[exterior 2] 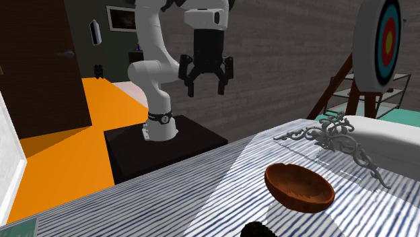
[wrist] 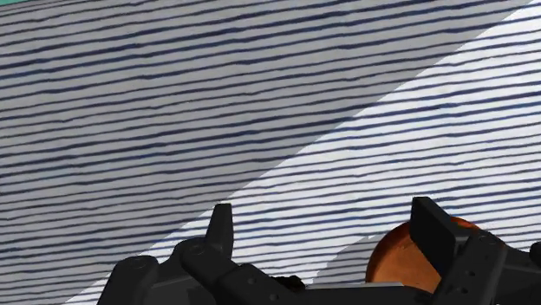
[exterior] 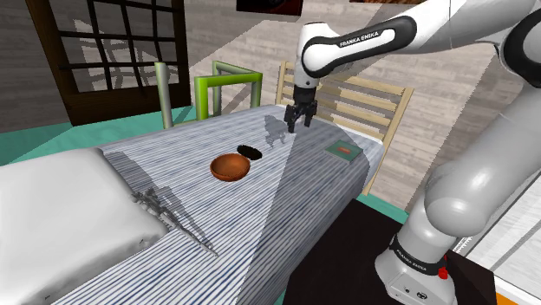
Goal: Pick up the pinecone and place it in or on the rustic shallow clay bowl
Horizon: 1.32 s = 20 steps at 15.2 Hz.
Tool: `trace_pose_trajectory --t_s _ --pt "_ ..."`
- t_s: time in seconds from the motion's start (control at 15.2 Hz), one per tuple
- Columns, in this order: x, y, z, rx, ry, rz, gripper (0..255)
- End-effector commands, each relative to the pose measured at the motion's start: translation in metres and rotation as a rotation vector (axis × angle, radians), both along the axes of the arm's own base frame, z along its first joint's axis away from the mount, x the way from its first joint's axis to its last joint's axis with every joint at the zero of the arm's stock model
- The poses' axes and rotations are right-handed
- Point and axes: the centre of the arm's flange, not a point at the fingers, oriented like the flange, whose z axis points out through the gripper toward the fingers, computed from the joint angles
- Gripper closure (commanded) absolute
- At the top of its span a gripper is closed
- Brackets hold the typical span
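Black jaws apart, empty, above striped bed (exterior: 303,204). Dark pinecone (exterior: 251,152) lies at 1 o'clock of reddish-brown shallow bowl (exterior: 231,166), shoulder view. Centre over cone, descend, straddle, close.

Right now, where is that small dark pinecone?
In the shoulder view, the small dark pinecone lies on the striped bedcover, close beside the reddish-brown shallow bowl, just beyond its rim and to its right.

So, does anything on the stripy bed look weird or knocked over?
Nothing is spilled or broken. The oddest thing is a grey curly ornament lying flat on the bed by the pillow. The brown bowl and dark pinecone sit close together, both looking fine. The pincer hangs open, empty.
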Motion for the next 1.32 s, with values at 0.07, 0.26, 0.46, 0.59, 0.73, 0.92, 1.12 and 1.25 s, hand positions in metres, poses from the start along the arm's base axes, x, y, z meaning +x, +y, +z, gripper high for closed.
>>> trace_pose_trajectory --t_s 0.07,0.26,0.46,0.59,0.73,0.92,1.12,1.25 --pt "0.031 0.001 -0.023 -0.014 -0.012 0.010 0" --pt "0.063 -0.001 -0.044 -0.027 -0.022 0.019 0" --pt "0.095 -0.002 -0.065 -0.041 -0.033 0.029 0" --pt "0.116 -0.003 -0.079 -0.050 -0.040 0.035 0" --pt "0.138 -0.004 -0.092 -0.059 -0.047 0.041 0" --pt "0.170 -0.005 -0.112 -0.073 -0.057 0.050 0" --pt "0.195 -0.006 -0.128 -0.083 -0.065 0.057 0" --pt "0.195 -0.007 -0.138 -0.083 -0.065 0.057 0"
